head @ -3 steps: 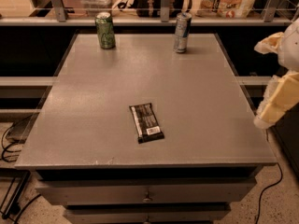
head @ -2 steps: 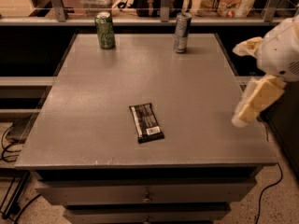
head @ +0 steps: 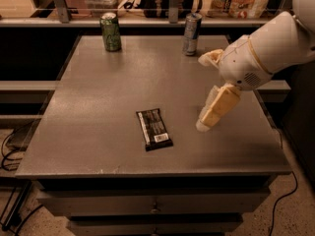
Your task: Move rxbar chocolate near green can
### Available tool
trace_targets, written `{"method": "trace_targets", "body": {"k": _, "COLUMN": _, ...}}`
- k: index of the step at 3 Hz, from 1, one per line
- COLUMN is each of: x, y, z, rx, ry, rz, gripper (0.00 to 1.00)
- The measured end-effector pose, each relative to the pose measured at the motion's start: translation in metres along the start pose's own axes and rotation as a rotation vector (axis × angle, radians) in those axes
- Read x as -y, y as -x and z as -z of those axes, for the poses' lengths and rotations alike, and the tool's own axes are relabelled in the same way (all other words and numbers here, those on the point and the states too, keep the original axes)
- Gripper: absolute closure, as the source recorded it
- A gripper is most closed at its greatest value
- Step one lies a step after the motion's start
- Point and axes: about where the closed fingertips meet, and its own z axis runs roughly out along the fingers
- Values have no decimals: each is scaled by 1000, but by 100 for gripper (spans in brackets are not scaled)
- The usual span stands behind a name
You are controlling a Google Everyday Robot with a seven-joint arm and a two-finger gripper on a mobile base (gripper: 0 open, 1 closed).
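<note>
My hand (head: 203, 93) hovers empty and spread wide, at 3 o'clock of the rxbar chocolate (head: 154, 129). I fear the flat bar skids on the table (head: 88, 132) when pinched. The green can (head: 110, 31) is far off at 11.

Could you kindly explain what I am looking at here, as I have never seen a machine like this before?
This is a mobile robot's single white arm, reaching in from the picture's right. One camera looks down on the grey metal table; where it is mounted is unknown. The cream-coloured claw, the grasping part at the arm's end, hangs over the table's right side. A flat dark wrapped chocolate bar with a white label patch lies near the front middle. At the far edge stand a green drink can and a slimmer silver-and-blue can. The claw holds nothing and is apart from the bar.
</note>
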Motion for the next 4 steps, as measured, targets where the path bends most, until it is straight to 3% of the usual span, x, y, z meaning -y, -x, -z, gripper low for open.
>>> {"method": "trace_targets", "body": {"k": 1, "x": 0, "y": 1, "z": 0, "rx": 0, "ry": 0, "rz": 1, "gripper": 0}}
{"method": "trace_targets", "body": {"k": 2, "x": 0, "y": 12, "z": -20, "rx": 25, "ry": 31, "rz": 26, "gripper": 0}}
{"method": "trace_targets", "body": {"k": 4, "x": -11, "y": 21, "z": -72, "rx": 36, "ry": 172, "rz": 99, "gripper": 0}}
